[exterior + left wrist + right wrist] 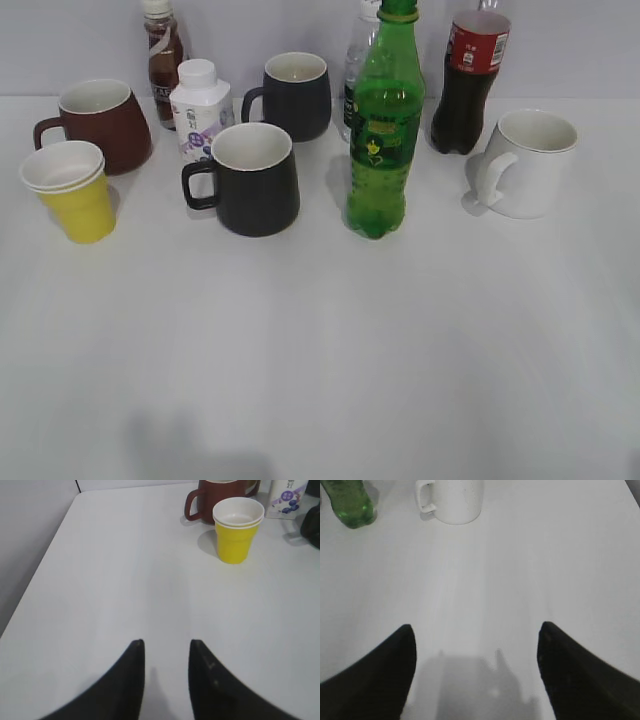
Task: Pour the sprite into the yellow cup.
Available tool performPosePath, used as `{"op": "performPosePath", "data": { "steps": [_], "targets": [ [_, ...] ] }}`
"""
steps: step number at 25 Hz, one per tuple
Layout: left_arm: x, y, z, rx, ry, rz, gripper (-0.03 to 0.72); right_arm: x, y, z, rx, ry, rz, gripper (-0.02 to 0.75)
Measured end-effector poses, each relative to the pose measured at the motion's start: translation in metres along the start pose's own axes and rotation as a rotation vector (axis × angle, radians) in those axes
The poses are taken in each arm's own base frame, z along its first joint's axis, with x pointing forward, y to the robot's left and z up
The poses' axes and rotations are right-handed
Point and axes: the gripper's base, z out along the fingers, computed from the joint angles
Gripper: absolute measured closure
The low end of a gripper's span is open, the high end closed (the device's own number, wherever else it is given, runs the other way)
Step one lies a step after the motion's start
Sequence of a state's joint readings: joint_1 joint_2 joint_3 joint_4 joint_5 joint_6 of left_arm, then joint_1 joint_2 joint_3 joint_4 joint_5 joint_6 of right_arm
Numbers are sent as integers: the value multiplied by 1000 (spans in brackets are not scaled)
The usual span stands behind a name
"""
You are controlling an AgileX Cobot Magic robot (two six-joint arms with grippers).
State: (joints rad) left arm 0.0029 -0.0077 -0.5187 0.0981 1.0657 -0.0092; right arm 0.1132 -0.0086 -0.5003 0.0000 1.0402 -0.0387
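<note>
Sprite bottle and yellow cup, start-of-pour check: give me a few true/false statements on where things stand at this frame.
1. The sprite bottle stands upright on the table with its green cap on. True.
2. The yellow cup sits right beside the sprite bottle. False: it is at the far left, in front of the brown-red mug, with a black mug between it and the bottle.
3. The right gripper is open and holds nothing. True.
4. The left gripper is shut on the yellow cup. False: its fingers are slightly apart and empty, and the cup stands well ahead of them.
5. The white mug stands to the right of the sprite bottle. True.
</note>
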Motion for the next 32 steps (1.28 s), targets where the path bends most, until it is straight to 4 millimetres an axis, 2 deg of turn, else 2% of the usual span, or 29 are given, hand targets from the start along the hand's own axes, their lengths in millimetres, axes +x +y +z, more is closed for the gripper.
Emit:
{"op": "performPosePath", "data": {
  "steps": [32],
  "targets": [
    [0,0,0,1,0,0,449,0,0,0,0,0,0,174]
  ]
}}
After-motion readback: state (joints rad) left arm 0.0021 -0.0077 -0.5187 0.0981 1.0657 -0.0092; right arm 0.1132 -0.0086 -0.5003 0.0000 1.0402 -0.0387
